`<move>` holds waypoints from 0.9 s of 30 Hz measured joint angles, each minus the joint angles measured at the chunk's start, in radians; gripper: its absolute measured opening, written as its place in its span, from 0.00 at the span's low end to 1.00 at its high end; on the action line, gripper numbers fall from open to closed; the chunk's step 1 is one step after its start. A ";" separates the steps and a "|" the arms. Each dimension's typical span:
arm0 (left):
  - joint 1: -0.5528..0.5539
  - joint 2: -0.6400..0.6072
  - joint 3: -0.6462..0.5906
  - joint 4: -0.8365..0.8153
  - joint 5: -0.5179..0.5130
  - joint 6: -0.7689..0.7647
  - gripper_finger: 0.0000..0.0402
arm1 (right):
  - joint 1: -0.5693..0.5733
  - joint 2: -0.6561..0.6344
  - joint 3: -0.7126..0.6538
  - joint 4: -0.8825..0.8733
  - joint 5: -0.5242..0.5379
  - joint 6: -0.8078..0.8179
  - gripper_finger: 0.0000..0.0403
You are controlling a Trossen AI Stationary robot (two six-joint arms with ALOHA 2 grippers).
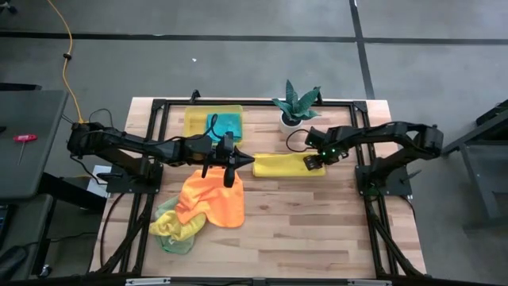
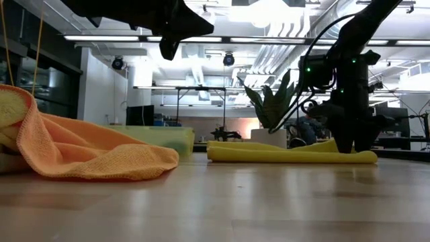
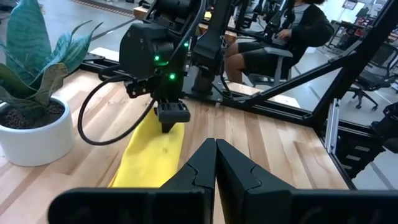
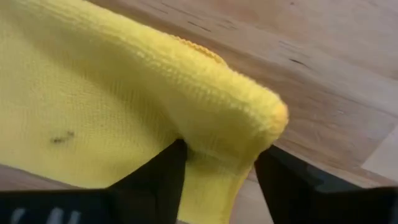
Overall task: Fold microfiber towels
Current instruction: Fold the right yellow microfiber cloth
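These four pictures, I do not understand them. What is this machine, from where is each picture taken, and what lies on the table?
It is a robot with two dark arms at a wooden table, folding cloths. One picture looks down from above, one looks level across the table top, and two come from cameras on the wrists.

The right end effector is at one end of the folded yellow towel, with the towel's edge bunched between its fingers. The left end effector is shut, empty, and hangs above the table near the towel's other end.

An orange towel lies on a pile with yellow and green cloths. A teal towel lies in the yellow bin. A potted plant stands behind.
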State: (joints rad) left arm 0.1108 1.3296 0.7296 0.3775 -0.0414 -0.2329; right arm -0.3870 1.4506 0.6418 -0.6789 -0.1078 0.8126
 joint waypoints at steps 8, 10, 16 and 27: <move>0.000 0.000 0.000 -0.012 0.000 0.006 0.00 | 0.001 -0.002 0.000 -0.002 0.015 -0.024 0.10; 0.000 0.000 0.000 -0.016 0.000 0.016 0.00 | 0.002 -0.017 0.000 -0.011 0.011 -0.040 0.03; 0.003 0.000 0.000 -0.016 0.000 0.027 0.00 | 0.002 -0.165 0.006 -0.172 0.053 -0.013 0.01; 0.047 0.000 0.000 -0.016 0.003 0.027 0.00 | 0.001 -0.368 0.255 -0.743 0.189 -0.031 0.00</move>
State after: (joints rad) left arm 0.1574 1.3296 0.7296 0.3618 -0.0387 -0.2062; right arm -0.3862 1.0826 0.8966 -1.4217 0.0816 0.7819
